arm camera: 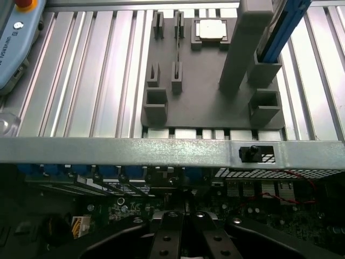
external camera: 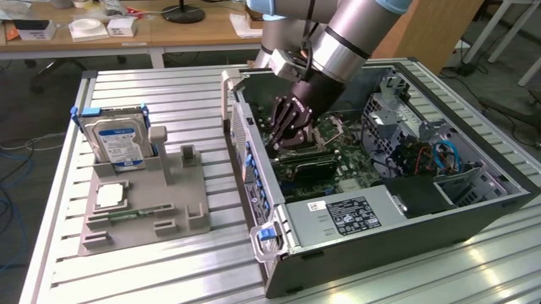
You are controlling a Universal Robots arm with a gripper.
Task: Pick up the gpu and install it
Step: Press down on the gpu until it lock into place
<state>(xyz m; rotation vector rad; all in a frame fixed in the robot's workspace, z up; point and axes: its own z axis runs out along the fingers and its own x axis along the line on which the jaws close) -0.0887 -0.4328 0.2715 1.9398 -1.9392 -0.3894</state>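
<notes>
I have the gripper [external camera: 286,140] down inside the open computer case [external camera: 473,209], low over the motherboard [external camera: 338,152] near the side wall that faces the grey holder tray [external camera: 144,202]. From the wrist view the fingers [arm camera: 167,240] stand drawn together, almost touching, and I cannot make out anything clamped between them. In the exterior view a dark, flat card sits lengthwise on the board just below the fingertips; I take it to be the gpu [external camera: 306,166], apparently lying in or at its slot, though I cannot tell from here whether it is pushed fully home or whether the fingers are pressing on its top edge. On the tray, the slots beside the hard drive [external camera: 118,140] stand vacant, while the drive, the square processor [external camera: 110,196] and the small green memory stick [external camera: 128,215] are all in their places. So my judgement is that pickup and carry are done and the work is at the seating stage, with only the final press and the release unconfirmed.
</notes>
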